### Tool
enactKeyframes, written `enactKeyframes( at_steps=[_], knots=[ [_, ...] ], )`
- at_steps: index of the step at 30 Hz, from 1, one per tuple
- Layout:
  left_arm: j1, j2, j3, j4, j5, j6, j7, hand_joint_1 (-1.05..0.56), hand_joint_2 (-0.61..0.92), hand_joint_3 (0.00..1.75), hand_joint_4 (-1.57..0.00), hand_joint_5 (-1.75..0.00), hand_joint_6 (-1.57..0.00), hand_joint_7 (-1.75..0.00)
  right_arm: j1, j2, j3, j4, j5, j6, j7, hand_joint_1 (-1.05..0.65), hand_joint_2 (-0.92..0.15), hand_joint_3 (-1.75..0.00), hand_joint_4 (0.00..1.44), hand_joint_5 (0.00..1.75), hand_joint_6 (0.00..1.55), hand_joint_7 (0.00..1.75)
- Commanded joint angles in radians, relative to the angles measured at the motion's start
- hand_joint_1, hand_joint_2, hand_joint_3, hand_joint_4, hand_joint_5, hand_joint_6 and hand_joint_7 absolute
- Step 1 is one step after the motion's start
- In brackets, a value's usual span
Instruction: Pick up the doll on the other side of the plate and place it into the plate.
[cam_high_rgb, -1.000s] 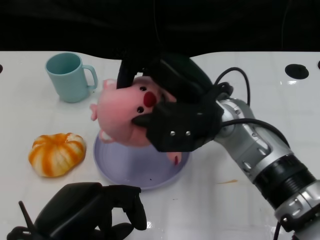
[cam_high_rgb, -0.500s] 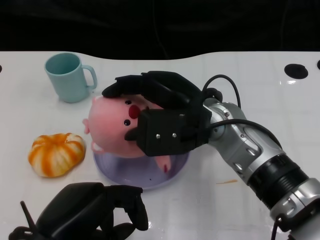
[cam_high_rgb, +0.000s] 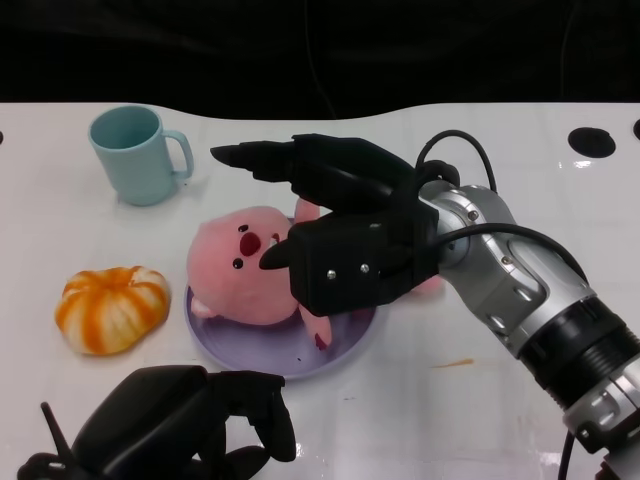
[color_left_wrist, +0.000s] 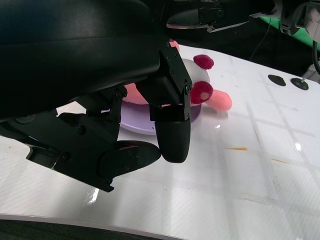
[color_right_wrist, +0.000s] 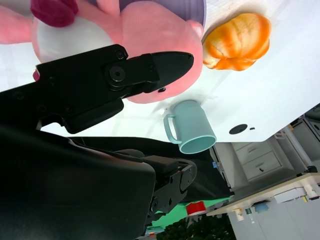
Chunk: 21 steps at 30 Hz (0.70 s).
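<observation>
White table (cam_high_rgb: 500, 140), teal mug (cam_high_rgb: 135, 152), orange pumpkin (cam_high_rgb: 110, 307), purple plate (cam_high_rgb: 262, 348)

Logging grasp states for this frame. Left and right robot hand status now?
Left robot hand: shut, fingers curled, holding nothing.
Right robot hand: open, fingers spread above the pink plush pig doll, which lies in the round lilac plate.

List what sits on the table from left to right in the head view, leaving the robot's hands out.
Orange pumpkin → teal mug → pink doll lying in the purple plate.
</observation>
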Motion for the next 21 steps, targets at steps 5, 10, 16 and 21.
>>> enactKeyframes(
  at_steps=[5,10,16,21],
  knots=[
    [-0.007,0.009,0.006,0.001,0.004,0.0,0.002,-0.19,0.69,0.73,-0.75,-1.4,-0.79,-1.08,0.023,-0.072,-0.037,-0.118,0.043,-0.004,0.044,-0.88,-0.92,-0.17,0.0,0.24,0.07,0.01],
    [-0.008,0.01,0.006,0.001,0.002,0.002,0.0,-0.2,0.69,0.71,-0.75,-1.38,-0.79,-1.08,0.111,-0.136,-0.081,-0.256,0.1,0.007,0.097,-0.85,-0.92,-0.17,0.0,0.26,0.08,0.02],
    [-0.008,0.01,0.005,0.001,0.008,0.003,0.002,-0.2,0.7,0.71,-0.74,-1.41,-0.78,-1.07,0.192,-0.209,-0.115,-0.37,0.142,0.022,0.152,-0.82,-0.92,-0.14,0.0,0.25,0.08,0.02],
    [-0.01,0.015,0.008,0.011,0.004,-0.01,0.006,-0.19,0.71,0.69,-0.74,-1.4,-0.79,-1.07,0.281,-0.272,-0.158,-0.45,0.187,0.009,0.18,-0.73,-0.92,-0.13,0.0,0.32,0.11,0.03]
  ],
)
